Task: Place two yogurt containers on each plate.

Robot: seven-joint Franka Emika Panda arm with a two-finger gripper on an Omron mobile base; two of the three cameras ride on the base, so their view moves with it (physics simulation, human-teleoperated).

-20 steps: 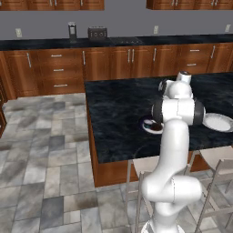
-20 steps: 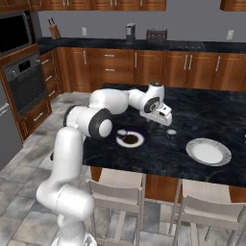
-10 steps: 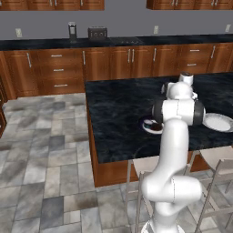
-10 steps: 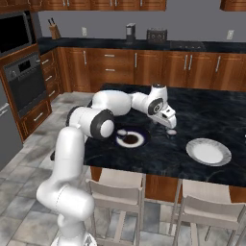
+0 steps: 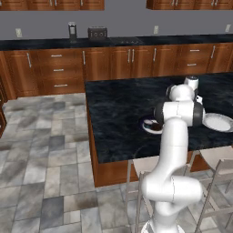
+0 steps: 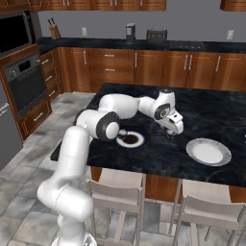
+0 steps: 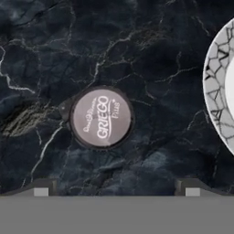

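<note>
On the dark marble island counter (image 6: 221, 108), straight beneath the hand camera, sits one round yogurt container (image 7: 101, 117) — a grey-brown foil lid printed "GRIEGO" in pale letters, ringed by a dark rim with a small tab at its upper left. It stands alone on bare stone, apart from the pale plate (image 7: 220, 87), whose crackle-patterned rim curves in at the right edge of the hand view.

The gripper (image 7: 116, 191) hangs above the tub, pointing straight down, its two finger tips spread wide to either side with nothing between them; the tub lies ahead of the gap, closer to the left tip than the right.

From the right base view the arm reaches low and forward across the counter, elbow bent beside the dark-rimmed plate (image 6: 131, 140), the hand (image 6: 172, 123) tipped down between that plate and the pale one (image 6: 208, 152) — nearer the pale one. In the left base view the white arm (image 5: 175, 136) rises in front of the dark-rimmed plate (image 5: 150, 125), hiding part of it, while the pale plate (image 5: 218, 122) lies just to the right of the elbow.
</note>
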